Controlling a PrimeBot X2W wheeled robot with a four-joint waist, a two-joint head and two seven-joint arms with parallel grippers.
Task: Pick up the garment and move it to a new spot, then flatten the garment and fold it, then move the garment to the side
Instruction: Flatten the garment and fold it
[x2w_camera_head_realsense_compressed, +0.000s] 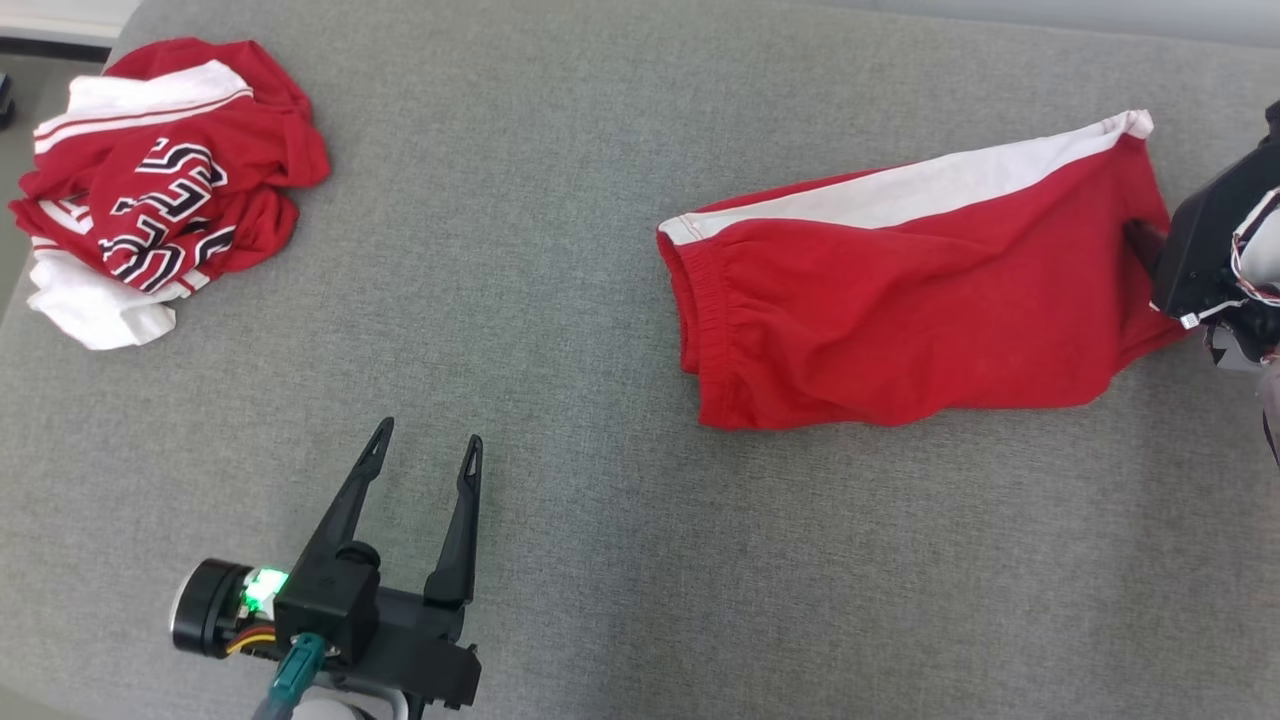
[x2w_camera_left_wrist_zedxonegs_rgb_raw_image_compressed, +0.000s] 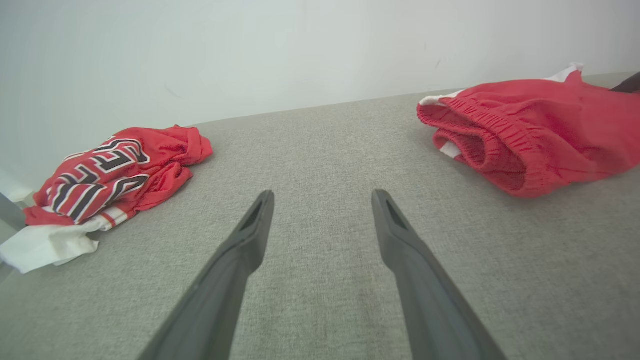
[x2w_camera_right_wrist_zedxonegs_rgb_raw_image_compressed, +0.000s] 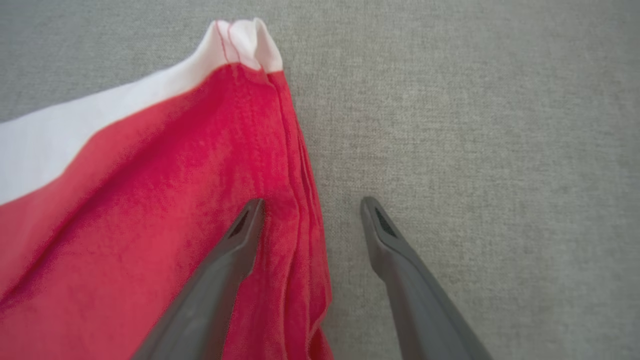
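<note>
The left gripper (x2w_camera_head_realsense_compressed: 428, 435) has two long tapered black fingers (x2w_camera_head_realsense_compressed: 348, 500) with slotted tips, a black body, a glowing green light, yellow wires and a teal cable.

Bright, even light, faint shadows; garment (x2w_camera_right_wrist_zedxonegs_rgb_raw_image_compressed: 125, 210) blurry in rt wrist view.

A grey fabric-covered counter (x2w_camera_head_realsense_compressed: 560, 300) bears folded red shorts (x2w_camera_head_realsense_compressed: 900, 310) with a white side stripe at the right. A crumpled red-and-white lettered jersey (x2w_camera_head_realsense_compressed: 160, 190) lies far left.
</note>
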